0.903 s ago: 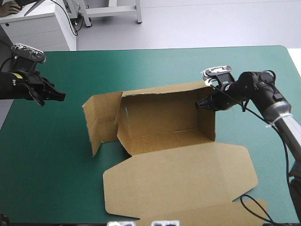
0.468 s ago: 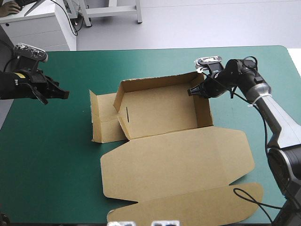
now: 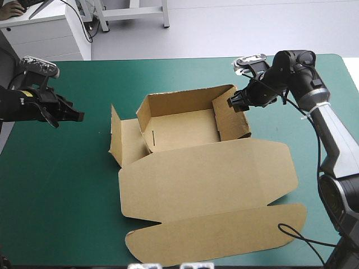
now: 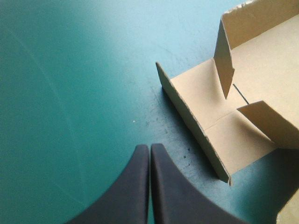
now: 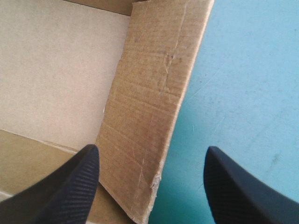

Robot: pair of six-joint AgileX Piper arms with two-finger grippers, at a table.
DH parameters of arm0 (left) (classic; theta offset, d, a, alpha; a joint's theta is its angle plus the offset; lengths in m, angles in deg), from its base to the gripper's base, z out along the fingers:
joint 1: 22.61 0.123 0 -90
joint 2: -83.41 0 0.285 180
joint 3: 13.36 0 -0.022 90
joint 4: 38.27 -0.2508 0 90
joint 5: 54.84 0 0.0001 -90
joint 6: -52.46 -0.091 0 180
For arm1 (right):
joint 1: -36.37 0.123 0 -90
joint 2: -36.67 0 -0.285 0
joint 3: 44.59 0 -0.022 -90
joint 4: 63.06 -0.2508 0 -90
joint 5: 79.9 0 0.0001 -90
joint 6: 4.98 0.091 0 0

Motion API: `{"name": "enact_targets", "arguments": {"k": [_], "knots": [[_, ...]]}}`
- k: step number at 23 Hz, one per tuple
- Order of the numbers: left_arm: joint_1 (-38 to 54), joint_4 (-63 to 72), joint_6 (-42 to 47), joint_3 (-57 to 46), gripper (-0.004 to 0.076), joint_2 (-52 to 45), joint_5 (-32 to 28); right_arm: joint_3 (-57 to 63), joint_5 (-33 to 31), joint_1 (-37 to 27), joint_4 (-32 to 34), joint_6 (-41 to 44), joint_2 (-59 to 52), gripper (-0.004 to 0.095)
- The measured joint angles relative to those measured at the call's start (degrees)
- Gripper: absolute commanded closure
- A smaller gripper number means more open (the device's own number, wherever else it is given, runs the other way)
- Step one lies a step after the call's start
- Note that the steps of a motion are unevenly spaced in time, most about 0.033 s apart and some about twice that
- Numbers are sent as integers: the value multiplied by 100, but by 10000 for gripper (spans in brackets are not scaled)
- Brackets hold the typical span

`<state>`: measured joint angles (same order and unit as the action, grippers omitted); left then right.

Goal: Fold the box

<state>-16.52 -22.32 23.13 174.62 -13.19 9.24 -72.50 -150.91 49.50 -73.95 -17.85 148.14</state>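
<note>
Status: box (image 3: 185, 151) sits mid-worktop (image 3: 56, 196), part-formed. Far wall and right end wall (image 3: 234, 120) are up, the lid (image 3: 207, 179) lies flat toward the near edge, and the left end panel (image 3: 124, 143) is splayed outward, not tucked.

Right tool (image 3: 233, 103): open, holding nothing. It's at the top edge of the right end wall partway along, nearer the near corner. In the wrist view the wall stands ahead, between the two spread black fingers. Can't tell if either finger touches the board.

Left tool (image 3: 77, 116): closed to a point, empty, over bare teal-green cover (image 4: 70, 93), well left of the box and aimed at the splayed left panel.

My read: we're mid-step on setting the right end wall, and the left end is not yet started.

Risks as I see them:
- The right wall looks untucked. If the tool backs off, board spring likely drops it outward.
- Nothing braces the box. A sideways push from the right tool probably slides the whole sheet left instead of creasing the wall.
- If the open fingers clamp off-centre on that edge, the wall may twist and buckle at the corner crease.
- If the left tool drives in pointed at the loose left panel, it may shove the box or fold the panel the wrong way.
</note>
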Motion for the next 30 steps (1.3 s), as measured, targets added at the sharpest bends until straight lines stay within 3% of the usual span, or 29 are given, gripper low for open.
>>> {"name": "enact_targets", "arguments": {"k": [14,16,18,19,20,21,30], "knots": [[0,-104,1,-1207,731,-444,-249,-18,4,0,130,28,934,304],[0,-109,5,-1215,731,-444,-271,-18,4,0,68,28,1162,355],[0,-109,5,-1219,731,-444,-271,-18,15,0,20,83,1274,510],[0,-103,5,-1219,731,-444,-271,-18,15,0,6,97,1287,685],[0,-98,49,-1219,731,-444,-275,-18,15,5,-4,96,1298,751],[0,-98,98,-1219,731,-444,-275,-18,15,5,-18,96,1298,908],[0,-89,311,-1226,731,-444,-532,-18,26,-99,97,-16,983,927]]}}
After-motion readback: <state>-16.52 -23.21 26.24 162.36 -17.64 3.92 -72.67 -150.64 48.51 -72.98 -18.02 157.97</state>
